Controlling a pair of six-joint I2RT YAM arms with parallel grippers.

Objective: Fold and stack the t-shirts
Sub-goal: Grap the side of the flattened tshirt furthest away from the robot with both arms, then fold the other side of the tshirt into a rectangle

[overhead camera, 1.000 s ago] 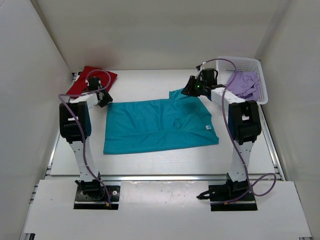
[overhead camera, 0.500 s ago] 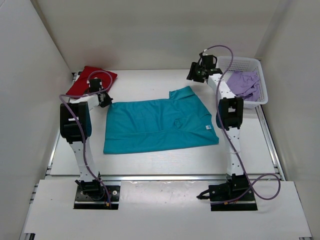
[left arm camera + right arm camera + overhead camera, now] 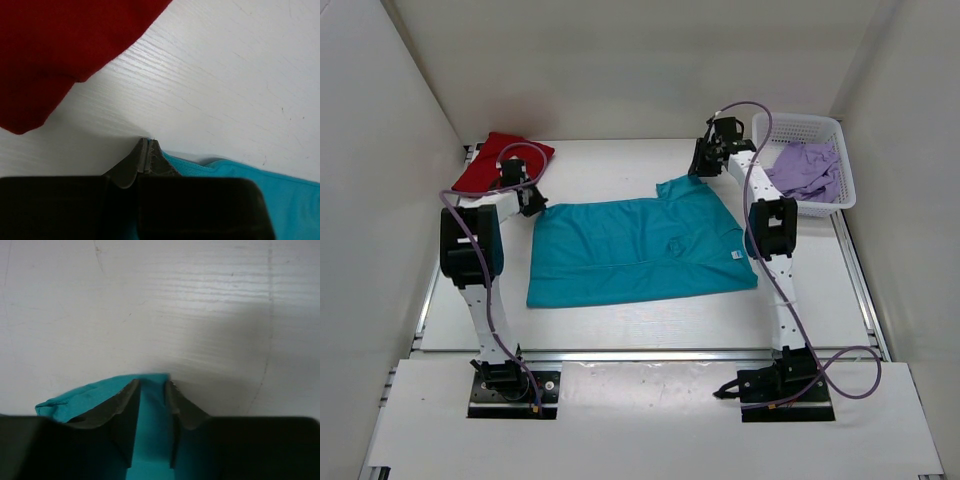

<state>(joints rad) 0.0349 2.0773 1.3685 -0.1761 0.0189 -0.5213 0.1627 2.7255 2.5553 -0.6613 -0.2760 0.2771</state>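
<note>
A teal t-shirt [image 3: 635, 250] lies spread flat mid-table. My left gripper [image 3: 532, 203] is at its far left corner; in the left wrist view the gripper [image 3: 146, 141] is shut, with the teal cloth [image 3: 280, 200] drawn up against its right finger. My right gripper [image 3: 702, 172] is at the far right sleeve. In the right wrist view it [image 3: 151, 384] is open, its fingers straddling the teal edge [image 3: 75, 400]. A folded red t-shirt [image 3: 500, 160] [image 3: 60, 40] lies at the back left. A lilac t-shirt [image 3: 805, 170] is crumpled in the basket.
A white mesh basket [image 3: 800, 118] stands at the back right, against the right wall. White walls close in the table on the left, back and right. A metal rail [image 3: 650, 352] runs across the table, just behind the arm bases.
My left gripper has shut at the teal shirt's far left corner. My right gripper swung up towards the back, then came down over the far edge of the right sleeve.
</note>
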